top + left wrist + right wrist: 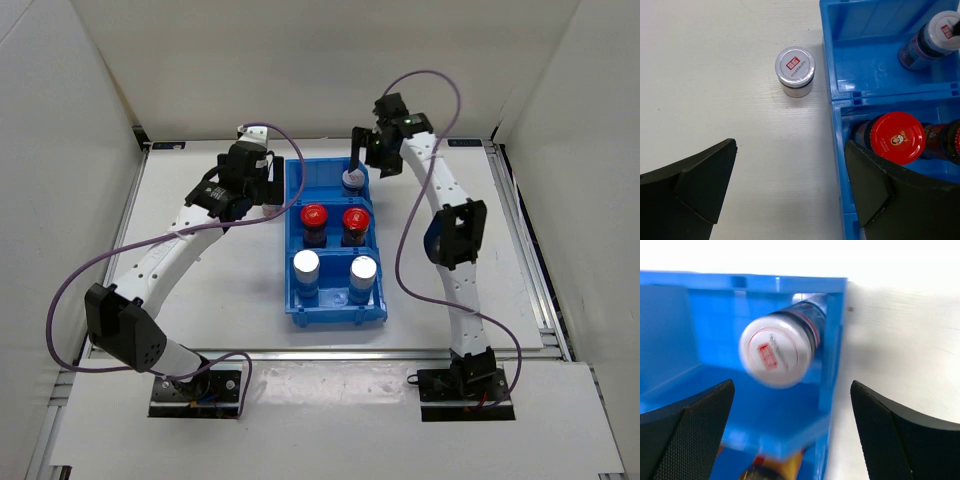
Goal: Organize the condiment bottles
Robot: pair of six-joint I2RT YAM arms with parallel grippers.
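Desk (200, 300) carries a blue 3-compartment bin (291, 300). Left gripper (790, 170): jaws spread, empty, above the desk left of the bin. Right gripper (792, 410): jaws spread near the binned grey-lidded bottle (776, 351) in the far compartment, not touching it. 2 red-capped bottles (314, 215) occupy the middle compartment and 2 silver-topped bottles (306, 264) the near one. Loose grey-lidded bottle (795, 70): upright on the desk, just left of the bin.

Arm links (165, 262): white, perforated, black joints.
Cables (430, 72): purple, thin.
Bases (197, 392): black plates.
Hand fingers (700, 185): black, wedge-shaped, mesh-textured.
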